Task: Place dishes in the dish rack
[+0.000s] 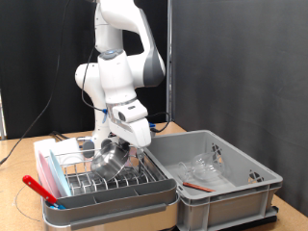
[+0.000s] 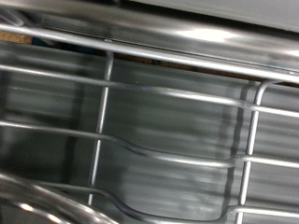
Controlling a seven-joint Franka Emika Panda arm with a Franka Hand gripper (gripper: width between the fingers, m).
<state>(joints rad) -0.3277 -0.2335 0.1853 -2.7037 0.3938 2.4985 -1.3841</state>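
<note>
Steel wires fill my wrist view: the rack (image 2: pixel 159 93) sits very close under my hand, its bars running across with thinner cross rods and a dull grey surface showing behind them, and a curved shiny edge cuts the corner of that picture, though I cannot tell what it belongs to. In the exterior view my gripper (image 1: pixel 131 148) is down low over the rack (image 1: pixel 120 178), at its far middle part, and a shiny steel bowl (image 1: pixel 109 160) sits tilted right at my fingers, among the wires. My fingers are wide open, not clamped on the bowl, though they do not show in the wrist view. The rack rests in a grey tray (image 1: pixel 115 204) on the left of the scene. Along the tray's left side stand a pink and a pale blue plate (image 1: pixel 43 185), with a red-handled utensil in front of them. To the right, just beside the tray, stands a large grey crate (image 1: pixel 231 197), and inside it I can make out a few clear glass pieces (image 1: pixel 204 169). Both stand on a wooden table (image 1: pixel 29 164), with a black curtain (image 1: pixel 241 58) behind.
</note>
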